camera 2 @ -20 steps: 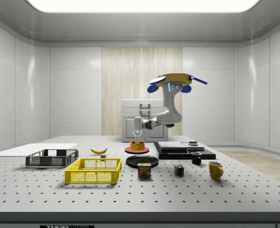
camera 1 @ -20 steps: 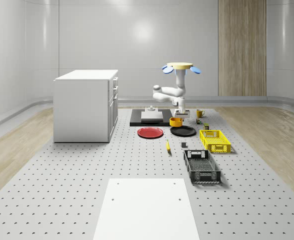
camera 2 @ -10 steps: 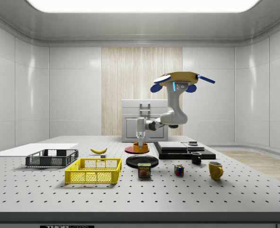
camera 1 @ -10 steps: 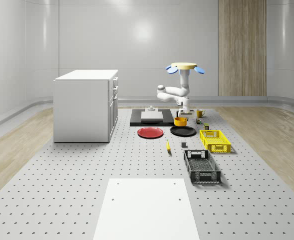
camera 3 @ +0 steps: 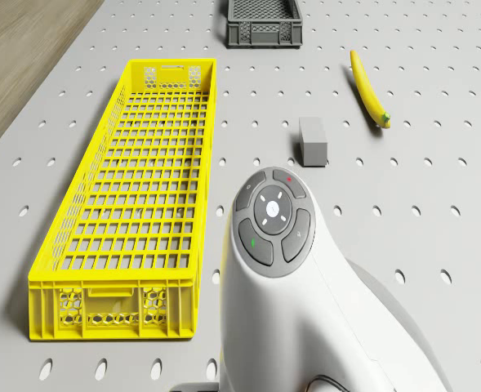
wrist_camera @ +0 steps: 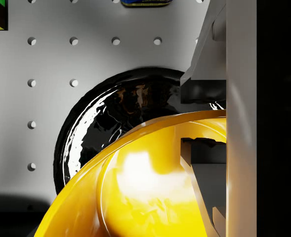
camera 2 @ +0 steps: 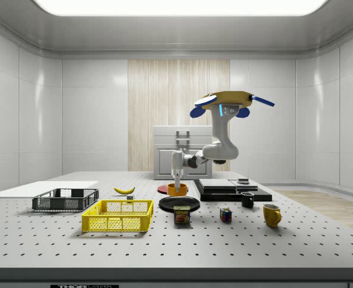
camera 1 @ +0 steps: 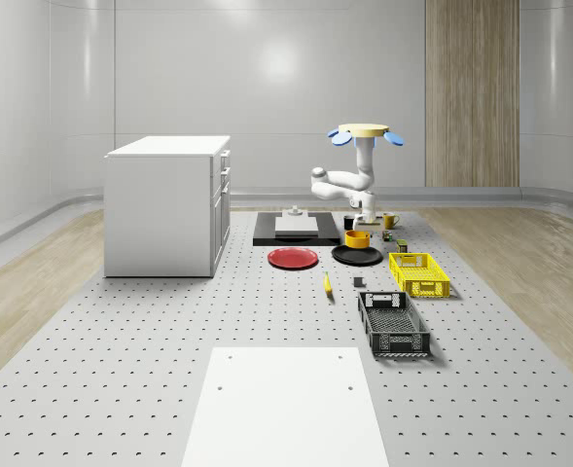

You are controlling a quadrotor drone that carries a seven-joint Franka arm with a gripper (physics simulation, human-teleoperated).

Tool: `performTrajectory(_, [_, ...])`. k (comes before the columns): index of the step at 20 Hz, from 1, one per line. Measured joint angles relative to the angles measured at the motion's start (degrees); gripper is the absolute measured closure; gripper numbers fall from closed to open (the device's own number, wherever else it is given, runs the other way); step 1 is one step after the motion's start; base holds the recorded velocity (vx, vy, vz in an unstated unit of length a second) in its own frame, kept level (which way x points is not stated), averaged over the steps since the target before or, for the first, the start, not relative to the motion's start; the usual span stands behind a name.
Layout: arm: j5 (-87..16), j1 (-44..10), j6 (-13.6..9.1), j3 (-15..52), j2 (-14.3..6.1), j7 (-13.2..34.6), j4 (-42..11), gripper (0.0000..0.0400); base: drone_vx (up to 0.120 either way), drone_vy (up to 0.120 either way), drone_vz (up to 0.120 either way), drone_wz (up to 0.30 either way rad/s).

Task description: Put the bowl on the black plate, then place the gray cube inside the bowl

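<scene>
The round yellow-orange bowl (wrist_camera: 135,187), clamped at its rim by the two-finger gripper (wrist_camera: 204,123) beneath the hovering drone (camera 2: 230,99), is held just above the glossy black plate (wrist_camera: 101,123), partly over it.

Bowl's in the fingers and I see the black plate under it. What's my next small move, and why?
Probably ease the bowl straight down. It hangs just above the black plate, already over it in the wrist view, gripper shut on its rim, drone hovering above the table. Release only once seated.
</scene>
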Motion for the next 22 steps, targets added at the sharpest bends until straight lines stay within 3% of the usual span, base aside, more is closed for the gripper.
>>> performTrajectory(15, [-9.3,-2.1,3.4,-9.8,0.7,0.1,3.4,0.03,0.0,0.0,0.0,0.0])
performTrajectory(16, [-9.8,-2.2,3.6,-10.3,0.8,0.1,3.6,0.0234,0.0,0.0,0.0,0.0])
performTrajectory(18, [-10.3,-2.3,3.6,-10.8,1.0,0.0,3.8,0.0142,0.0,0.0,0.0,0.0])
performTrajectory(22, [-9.2,-1.7,2.8,-9.5,1.2,-0.1,3.1,0.0052,0.0,0.0,0.07,0.0])
